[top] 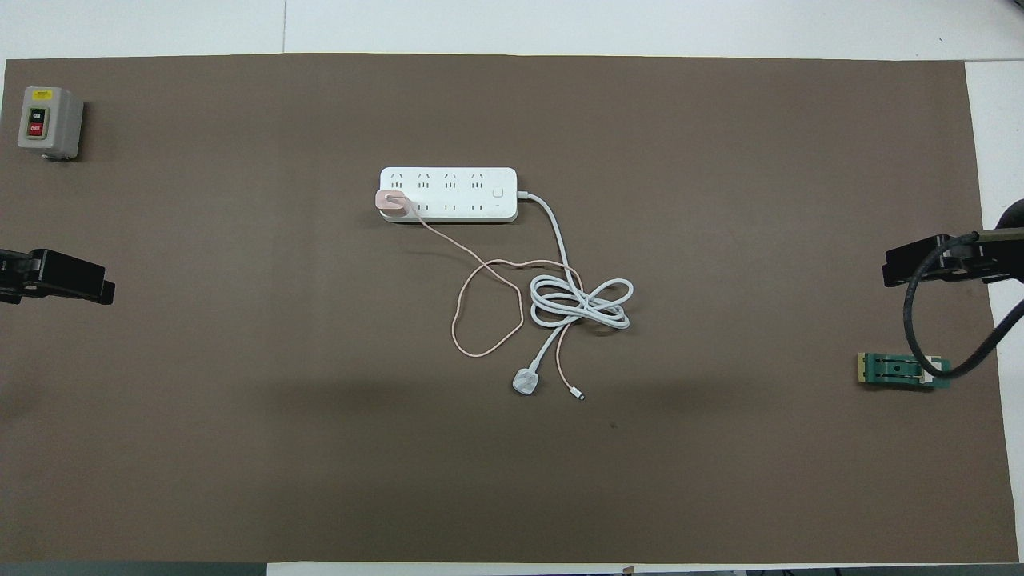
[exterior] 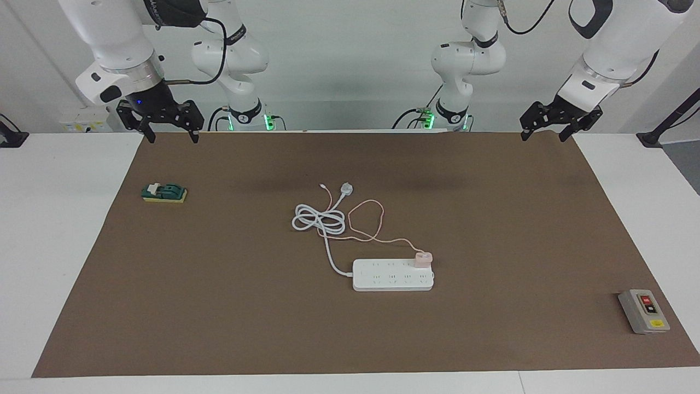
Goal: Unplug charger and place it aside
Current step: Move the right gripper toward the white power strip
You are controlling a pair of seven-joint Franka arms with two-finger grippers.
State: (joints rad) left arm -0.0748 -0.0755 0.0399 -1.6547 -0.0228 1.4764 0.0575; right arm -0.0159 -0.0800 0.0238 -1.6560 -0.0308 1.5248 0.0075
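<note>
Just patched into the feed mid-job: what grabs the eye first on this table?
The white power strip at the middle of the brown mat, with the pale-pink charger still plugged into its end toward the left arm. Its thin pink cable tangles with the strip's coiled white cord, nearer to the robots. The left gripper and right gripper both hang open over the mat's left and right sides, holding nothing.
</note>
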